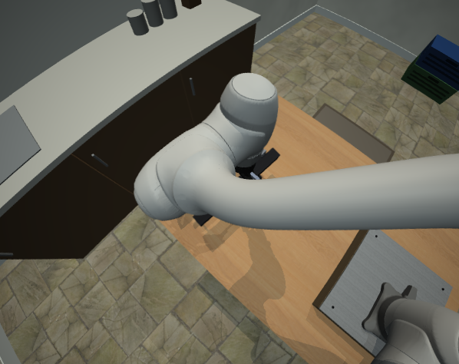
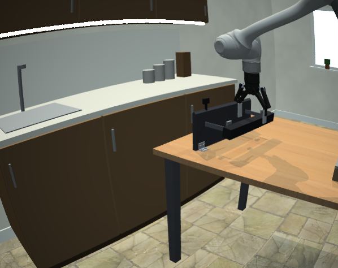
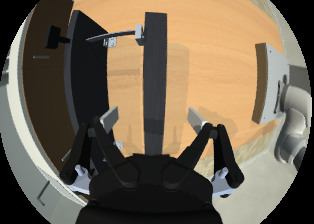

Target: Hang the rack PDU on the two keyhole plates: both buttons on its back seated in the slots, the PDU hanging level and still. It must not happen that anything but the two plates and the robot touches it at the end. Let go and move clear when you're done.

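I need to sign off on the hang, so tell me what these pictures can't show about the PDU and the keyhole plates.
- Top view: the arm covers most of the PDU and the gripper.
- Exterior view: the buttons on the PDU's back and the slots face away; seating cannot be told.
- Wrist view: the PDU shows only from above between the open gripper's fingers; the plates' slots are too small.

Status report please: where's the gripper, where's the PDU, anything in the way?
Gripper open, straddling the rack PDU, holding nothing. PDU off the table, in front of the backboard; button seating hidden. Nothing obstructing visible.
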Robot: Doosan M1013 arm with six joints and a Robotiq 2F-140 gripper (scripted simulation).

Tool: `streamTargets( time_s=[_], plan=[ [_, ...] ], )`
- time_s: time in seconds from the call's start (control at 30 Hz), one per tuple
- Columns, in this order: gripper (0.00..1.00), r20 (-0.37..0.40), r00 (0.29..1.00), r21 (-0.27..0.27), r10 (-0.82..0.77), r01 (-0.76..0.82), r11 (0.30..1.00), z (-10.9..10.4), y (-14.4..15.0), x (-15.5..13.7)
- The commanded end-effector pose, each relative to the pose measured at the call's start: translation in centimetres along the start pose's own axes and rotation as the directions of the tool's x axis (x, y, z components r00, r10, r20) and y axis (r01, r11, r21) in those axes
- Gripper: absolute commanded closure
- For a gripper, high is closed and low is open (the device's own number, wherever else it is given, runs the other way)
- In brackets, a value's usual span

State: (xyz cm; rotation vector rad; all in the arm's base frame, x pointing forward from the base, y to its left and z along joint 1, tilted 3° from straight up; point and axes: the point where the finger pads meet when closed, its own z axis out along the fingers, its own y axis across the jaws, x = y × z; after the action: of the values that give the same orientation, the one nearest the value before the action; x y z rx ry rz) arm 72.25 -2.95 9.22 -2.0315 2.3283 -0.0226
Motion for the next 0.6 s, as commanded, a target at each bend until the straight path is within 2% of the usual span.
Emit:
streamTargets(
  time_s=[0.0,0.13,0.33,0.4,0.57],
  plan=[
    [0.0,0.0,1.0,0.0,0.0,0.0,1.0,-0.2,0.0,0.0],
    [0.0,0.0,1.0,0.0,0.0,0.0,1.0,-1.3,0.0,0.0],
    [0.0,0.0,1.0,0.0,0.0,0.0,1.0,-4.2,0.0,0.0],
    [0.0,0.0,1.0,0.0,0.0,0.0,1.0,-4.2,0.0,0.0],
    [0.0,0.0,1.0,0.0,0.0,0.0,1.0,-6.0,0.0,0.0]
  ],
)
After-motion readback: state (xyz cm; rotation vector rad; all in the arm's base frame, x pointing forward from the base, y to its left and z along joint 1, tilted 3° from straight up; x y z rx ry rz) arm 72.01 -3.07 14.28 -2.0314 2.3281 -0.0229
